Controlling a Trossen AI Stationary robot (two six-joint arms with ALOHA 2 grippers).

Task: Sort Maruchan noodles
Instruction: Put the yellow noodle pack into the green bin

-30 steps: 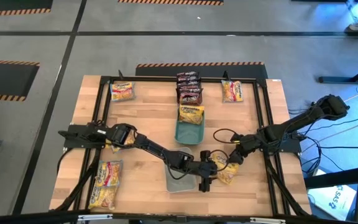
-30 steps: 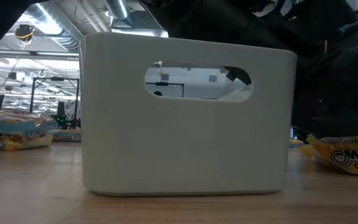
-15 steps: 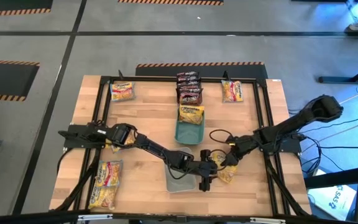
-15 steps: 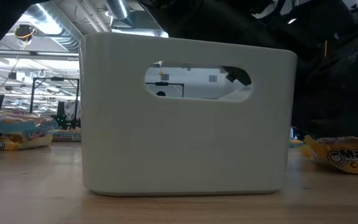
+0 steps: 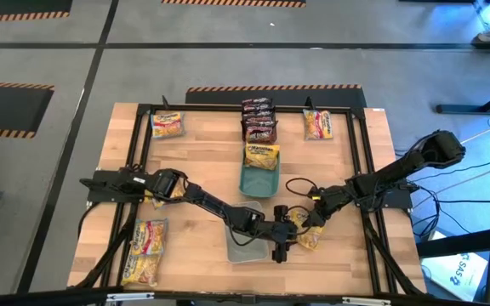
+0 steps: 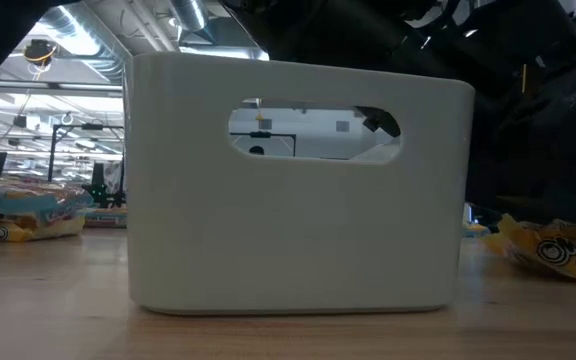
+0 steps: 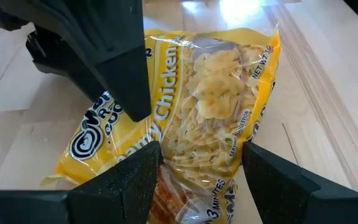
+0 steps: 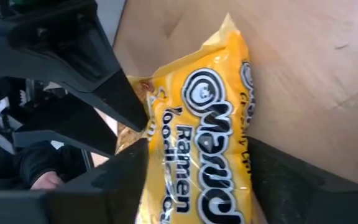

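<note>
A yellow Maruchan noodle packet (image 5: 308, 235) lies on the wood near the table's near edge, right of centre, and shows in the low view (image 6: 565, 250). My left gripper (image 5: 284, 235) comes at it from the table's left and is part open around it. My right gripper (image 5: 316, 218) comes from the right and is shut on the same packet. In the left wrist view (image 7: 197, 124) the packet fills the gap between the fingers. It does the same in the right wrist view (image 8: 197, 124). My left gripper straddles the packet across its width near one short end (image 7: 199, 186), one finger (image 7: 129, 180) on each long edge. The wrapper narrows between them. The fingers slant down from the table's left, and the packet lies on the table. My right gripper has the packet's logo side (image 8: 194, 180) between its two fingers (image 8: 124, 180), which stand against the two edges. They slant down from the table's right, opposite my left gripper. The packet stays low on the wood.
A pale tray (image 5: 246, 244) stands just left of the packet and blocks much of the low view (image 6: 298, 180). A teal tray (image 5: 259, 182) holds a yellow packet. Dark red packets (image 5: 259, 119) lie at the far edge, and others lie at far left (image 5: 168, 125), far right (image 5: 317, 125) and near left (image 5: 143, 252).
My right gripper has moved toward the table's near-left at the yellow packet. The packet has shifted a little on the wood.
</note>
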